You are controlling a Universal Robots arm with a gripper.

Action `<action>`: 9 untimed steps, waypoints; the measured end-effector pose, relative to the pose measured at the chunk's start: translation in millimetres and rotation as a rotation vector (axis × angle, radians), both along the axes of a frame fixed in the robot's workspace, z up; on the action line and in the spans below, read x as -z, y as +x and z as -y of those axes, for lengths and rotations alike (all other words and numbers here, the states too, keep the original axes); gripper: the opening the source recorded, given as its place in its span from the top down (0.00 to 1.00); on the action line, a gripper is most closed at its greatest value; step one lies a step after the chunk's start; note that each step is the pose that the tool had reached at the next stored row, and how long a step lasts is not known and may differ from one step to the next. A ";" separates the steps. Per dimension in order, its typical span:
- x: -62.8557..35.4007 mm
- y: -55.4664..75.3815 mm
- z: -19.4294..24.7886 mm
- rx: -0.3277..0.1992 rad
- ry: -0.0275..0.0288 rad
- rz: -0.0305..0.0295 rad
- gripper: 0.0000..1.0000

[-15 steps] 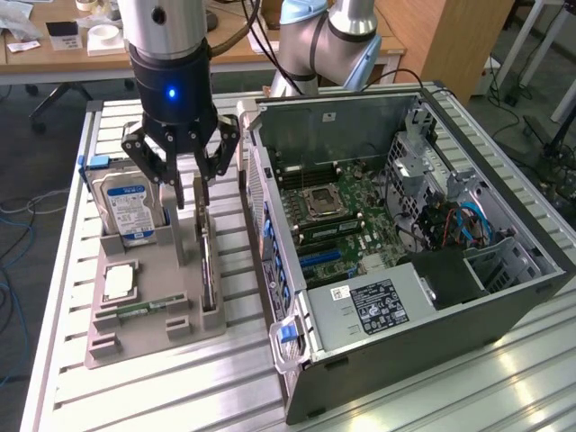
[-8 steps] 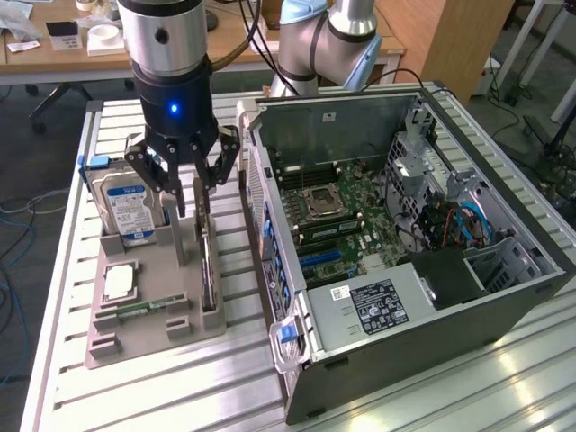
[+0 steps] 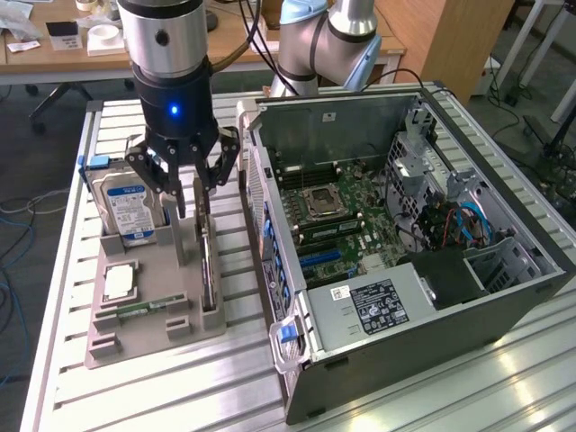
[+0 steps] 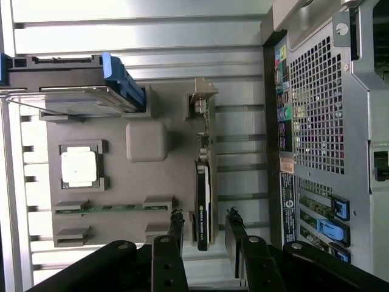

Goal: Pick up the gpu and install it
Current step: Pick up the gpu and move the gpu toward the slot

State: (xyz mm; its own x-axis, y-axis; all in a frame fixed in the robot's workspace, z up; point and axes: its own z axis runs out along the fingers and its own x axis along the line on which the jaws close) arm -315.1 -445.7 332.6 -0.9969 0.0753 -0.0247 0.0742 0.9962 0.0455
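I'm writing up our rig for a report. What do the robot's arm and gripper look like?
The arm is a silver-grey tube with pale blue joint caps. Its wrist is a silver cylinder above a black housing showing a small blue light. The gripper has black jointed linkage fingers. Dark cables trail behind.

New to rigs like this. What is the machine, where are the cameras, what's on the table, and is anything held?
A robot arm ends in a pincer. One camera watches from off the arm; the other sits on the wrist, looking down past the fingers. On the slatted table, a grey tray holds a hard drive, a processor chip, a memory stick and the gpu, standing on edge. An open computer case lies beside it. Nothing is held: the pincer is open, fingers either side of the gpu.
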 end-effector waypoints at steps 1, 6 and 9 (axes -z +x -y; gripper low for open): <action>1.0 0.0 0.0 0.000 0.0000 0.0000 0.58; 9.2 0.0 0.0 0.000 -0.0003 -0.0004 0.58; 14.6 0.0 0.0 0.000 -0.0002 -0.0003 0.58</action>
